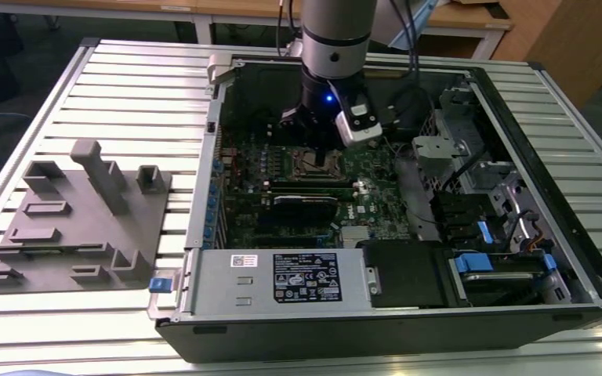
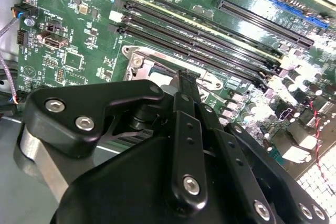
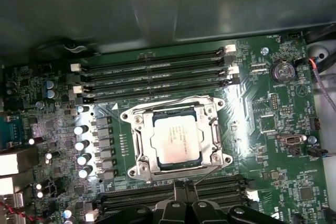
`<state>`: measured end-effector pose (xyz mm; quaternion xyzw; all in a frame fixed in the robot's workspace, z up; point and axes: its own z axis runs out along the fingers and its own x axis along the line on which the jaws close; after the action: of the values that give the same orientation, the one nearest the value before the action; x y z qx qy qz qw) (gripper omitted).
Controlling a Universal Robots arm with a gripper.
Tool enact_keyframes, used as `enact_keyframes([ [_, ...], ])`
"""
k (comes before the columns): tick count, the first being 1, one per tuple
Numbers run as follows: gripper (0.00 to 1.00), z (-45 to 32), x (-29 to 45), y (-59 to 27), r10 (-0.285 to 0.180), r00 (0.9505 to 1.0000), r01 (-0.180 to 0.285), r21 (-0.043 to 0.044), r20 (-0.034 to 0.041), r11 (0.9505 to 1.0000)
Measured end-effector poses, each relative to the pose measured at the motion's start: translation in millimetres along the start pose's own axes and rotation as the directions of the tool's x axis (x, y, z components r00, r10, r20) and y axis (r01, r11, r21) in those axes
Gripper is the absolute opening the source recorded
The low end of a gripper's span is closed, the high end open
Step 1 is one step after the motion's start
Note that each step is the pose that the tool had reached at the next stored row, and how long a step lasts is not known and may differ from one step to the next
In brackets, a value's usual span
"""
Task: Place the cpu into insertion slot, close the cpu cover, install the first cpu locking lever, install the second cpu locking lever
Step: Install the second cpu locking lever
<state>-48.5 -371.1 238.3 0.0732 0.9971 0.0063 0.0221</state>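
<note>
The slatted grey metal bench (image 1: 123, 86) carries an open black tower computer case (image 1: 552, 235) lying on its side, and beside it, toward the exterior view's left, a grey moulded fixture tray (image 1: 71, 227). Inside the case the green motherboard (image 3: 278, 145) lies flat, with long black memory slots (image 3: 152, 77) running on either side of the socket.

The black two-fingered tool (image 2: 185, 85) stands over the board, its tips drawn close together and pointing down at the edge of the socket nearest the camera in the first wrist view. They pinch nothing; nothing shows between them.

The square silver-rimmed insertion slot (image 3: 137, 145) already has the flat silver-grey cpu (image 3: 176, 139) seated in it, and the thin silver metal cpu cover (image 3: 210, 129) appears folded down around the chip, which shows through the window. A thin wire locking lever (image 3: 209, 170) seems to angle out from the socket near the tool, which suggests the lever work is the step in hand.

To do it well, I would judge that the tips should bear on the lever's free end, press down and sideways together so it tucks beneath its retaining hook, and stay off the chip's top and the neighbouring memory slots.
</note>
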Motion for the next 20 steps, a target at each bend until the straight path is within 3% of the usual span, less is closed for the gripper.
enact_keyframes([
  [20,0.11,2.0,18.6,-4.2,0.0,1.0,0.0,-0.0004,0.0026,1.0],
])
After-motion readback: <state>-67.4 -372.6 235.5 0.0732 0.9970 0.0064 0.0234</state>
